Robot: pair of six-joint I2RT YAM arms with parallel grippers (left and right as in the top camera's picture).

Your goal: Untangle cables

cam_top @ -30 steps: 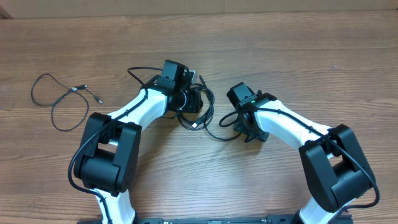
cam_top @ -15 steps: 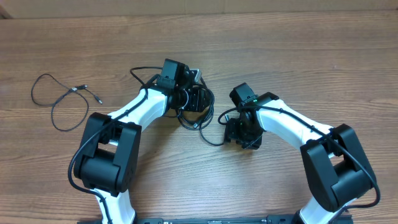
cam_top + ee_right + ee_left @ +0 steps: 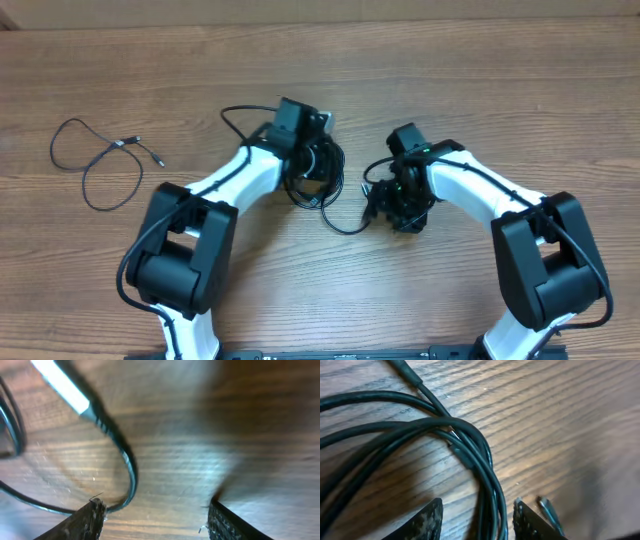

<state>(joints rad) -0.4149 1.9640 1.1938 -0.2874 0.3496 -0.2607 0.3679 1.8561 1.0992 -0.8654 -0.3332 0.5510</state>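
Observation:
A tangle of thin black cables lies at the table's middle. My left gripper is right over it. In the left wrist view the looped strands run between my open left fingers without being squeezed, and a small plug tip lies just right of them. One strand trails from the tangle toward my right gripper. In the right wrist view this strand, with a white plug, curves past the left fingertip of my open right gripper. Nothing lies between the right fingers.
A separate thin black cable with small plugs lies loosely looped at the far left of the wooden table. Thicker black wires run along both white arms. The arm bases stand at the front edge.
My left gripper has shifted right over the tangle. My right gripper has come toward the trailing strand, then shifted slightly right. The trailing loop has drawn in.

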